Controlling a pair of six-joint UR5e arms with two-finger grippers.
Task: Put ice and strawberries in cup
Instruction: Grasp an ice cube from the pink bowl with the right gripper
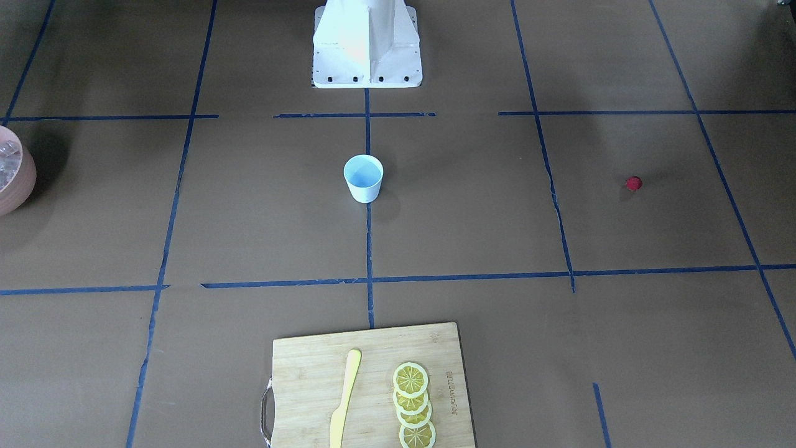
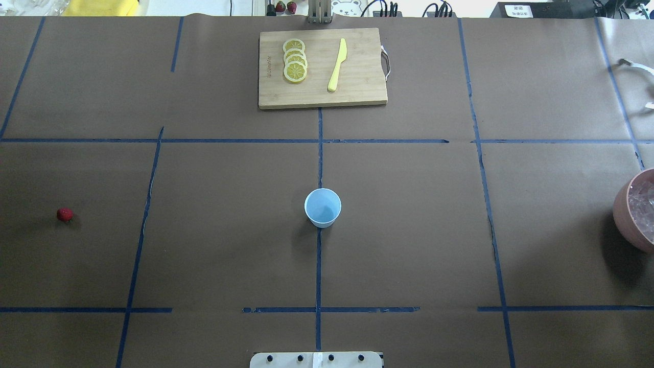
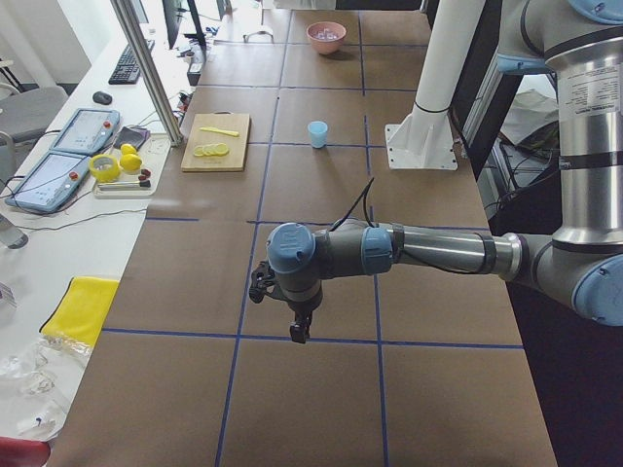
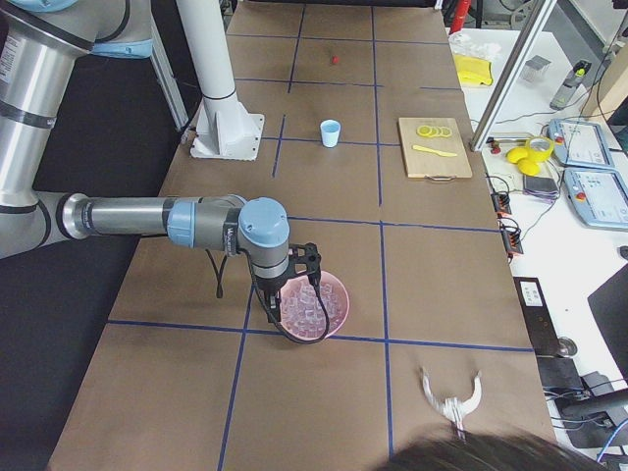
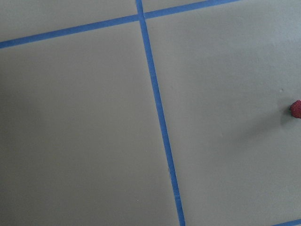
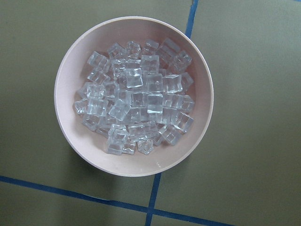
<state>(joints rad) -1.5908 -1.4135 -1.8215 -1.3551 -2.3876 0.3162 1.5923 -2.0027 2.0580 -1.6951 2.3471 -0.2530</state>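
the right gripper (image 4: 297,282) hangs straight over the pink-brown bowl (image 6: 141,165). its wrist view looks right down into the heap of ice (image 6: 136,103), which sits almost centred there, so the move for the ice is, by my reading, a plain descent with little sideways correction. the cubes lie jumbled at every angle, and none offers a long axis to line up with. the bowl stands at the end of the table (image 2: 409,230) on the robot's right, well apart from the cup (image 2: 323,207), which stands upright and empty at the table's middle.

the strawberry (image 2: 65,214) lies alone on the robot's left side, about as far out from the cup as the bowl is on the other side. it is too small to tell which way its leafy top points. the left gripper (image 3: 300,333) is the nearer one to it and hangs above the table, but not over the berry. the left wrist view catches the berry only at its right edge, so that arm would likely need a sideways shift before going down.

neither wrist view shows any fingers, and each gripper appears only in a side view, so i cannot tell whether either is spread or closed. i can make out nothing held by either.
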